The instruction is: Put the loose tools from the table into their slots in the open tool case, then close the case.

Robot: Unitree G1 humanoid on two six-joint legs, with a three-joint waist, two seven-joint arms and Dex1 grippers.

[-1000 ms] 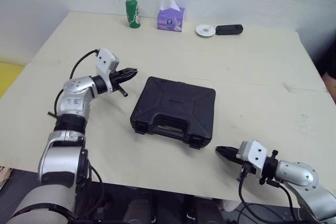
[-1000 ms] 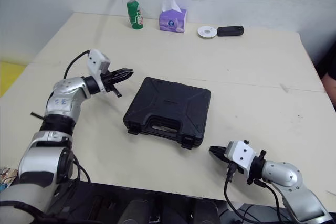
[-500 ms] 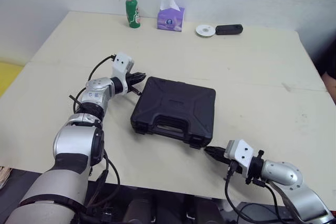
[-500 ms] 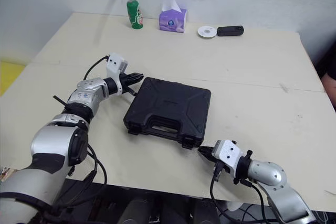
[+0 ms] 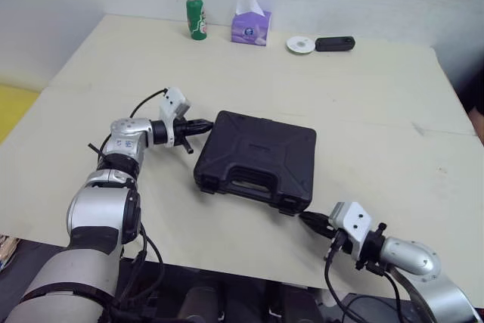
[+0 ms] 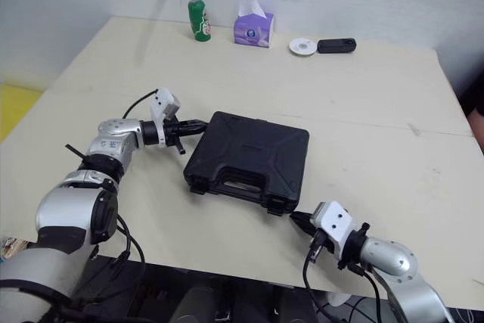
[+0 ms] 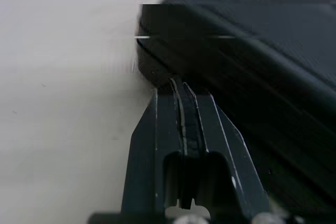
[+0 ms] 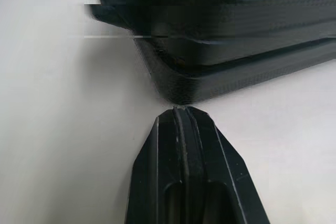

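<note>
Flanking the closed black tool case, the left gripper, fingers pressed together, is seen at the case's far-left corner, while the right gripper, fingers likewise squeezed tip to tip, is held just beside its near-right corner. The case is laid flat mid-table, handle toward the near edge. A green can, tissue box, white disc and black device are lined along the far edge.

The closed tool case blocks the middle of the table; bare tabletop lies open all around it.
</note>
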